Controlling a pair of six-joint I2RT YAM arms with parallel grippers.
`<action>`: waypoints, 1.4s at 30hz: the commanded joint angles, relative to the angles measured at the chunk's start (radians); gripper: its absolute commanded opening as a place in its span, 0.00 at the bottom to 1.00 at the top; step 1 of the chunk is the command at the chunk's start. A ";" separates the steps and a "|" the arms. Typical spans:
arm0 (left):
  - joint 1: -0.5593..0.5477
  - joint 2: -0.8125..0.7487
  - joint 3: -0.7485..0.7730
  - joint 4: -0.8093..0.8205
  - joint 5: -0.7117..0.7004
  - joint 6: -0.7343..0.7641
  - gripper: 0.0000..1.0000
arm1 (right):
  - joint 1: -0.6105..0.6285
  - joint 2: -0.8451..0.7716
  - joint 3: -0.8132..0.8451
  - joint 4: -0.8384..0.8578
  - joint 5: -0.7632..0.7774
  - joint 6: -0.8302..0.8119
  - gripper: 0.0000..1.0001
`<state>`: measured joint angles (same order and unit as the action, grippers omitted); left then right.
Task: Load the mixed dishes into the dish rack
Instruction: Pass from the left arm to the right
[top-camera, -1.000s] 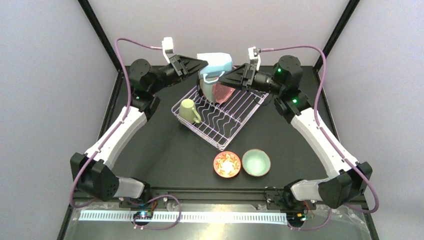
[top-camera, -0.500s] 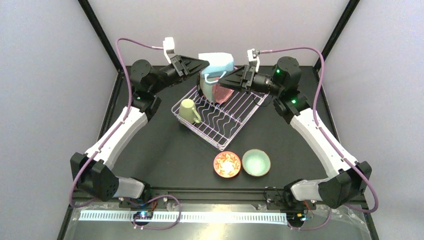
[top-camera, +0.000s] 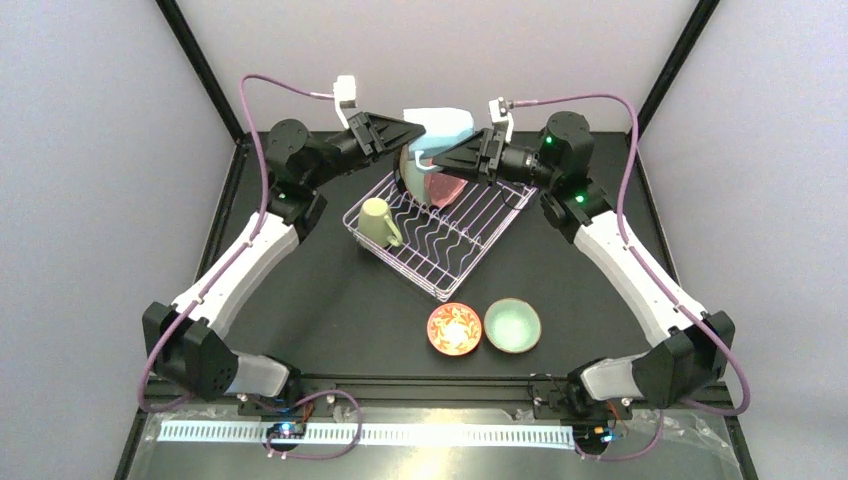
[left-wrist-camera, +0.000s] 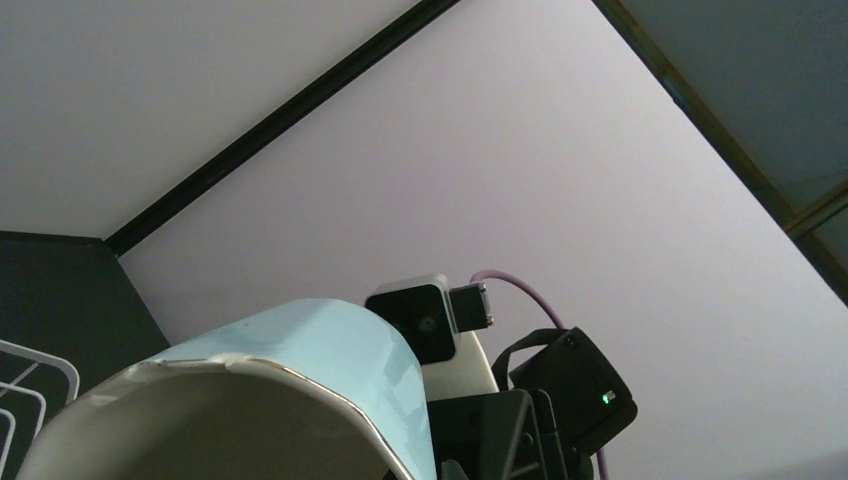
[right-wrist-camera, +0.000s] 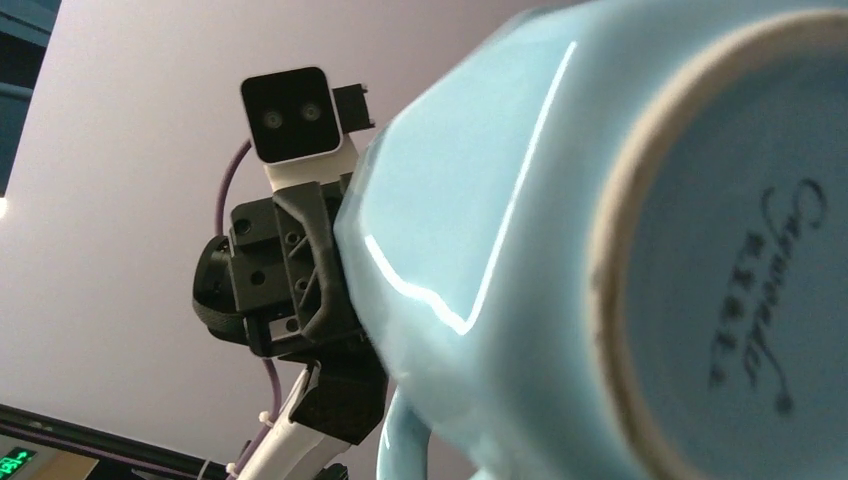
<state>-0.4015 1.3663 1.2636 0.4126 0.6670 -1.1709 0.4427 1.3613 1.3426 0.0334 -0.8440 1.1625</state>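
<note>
The blue mug (top-camera: 437, 125) hangs on its side in the air over the far corner of the dish rack (top-camera: 390, 258). My left gripper (top-camera: 412, 130) is shut on its rim; the mug's mouth (left-wrist-camera: 200, 420) fills the bottom of the left wrist view. My right gripper (top-camera: 435, 158) stands open just under the mug by its handle. The right wrist view shows the mug's base (right-wrist-camera: 740, 260) very close, with my own fingers hidden. A pale yellow-green mug (top-camera: 378, 222) sits in the rack's left corner. A pink plate (top-camera: 445, 187) leans at the back of the rack.
A red-orange bowl (top-camera: 454, 329) and a mint bowl (top-camera: 512, 325) sit side by side on the black table in front of the rack. A darker plate edge (top-camera: 402, 178) stands beside the pink plate. Grey walls close in behind.
The left gripper and the blue mug have shifted slightly right, the right gripper slightly left. Everything in the rack and both bowls stayed put.
</note>
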 joint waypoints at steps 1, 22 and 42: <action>-0.031 0.022 0.080 0.048 0.015 0.049 0.01 | -0.001 0.025 0.000 0.046 -0.018 0.021 0.88; -0.124 0.109 0.116 -0.022 0.018 0.142 0.01 | 0.001 0.065 0.035 0.045 0.016 0.042 0.73; -0.141 0.042 0.024 -0.148 -0.078 0.207 0.02 | 0.001 0.072 0.063 -0.020 0.065 0.007 0.00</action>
<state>-0.4973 1.4303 1.2877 0.3805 0.5751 -1.0264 0.4301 1.4216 1.3548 -0.0082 -0.7956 1.2377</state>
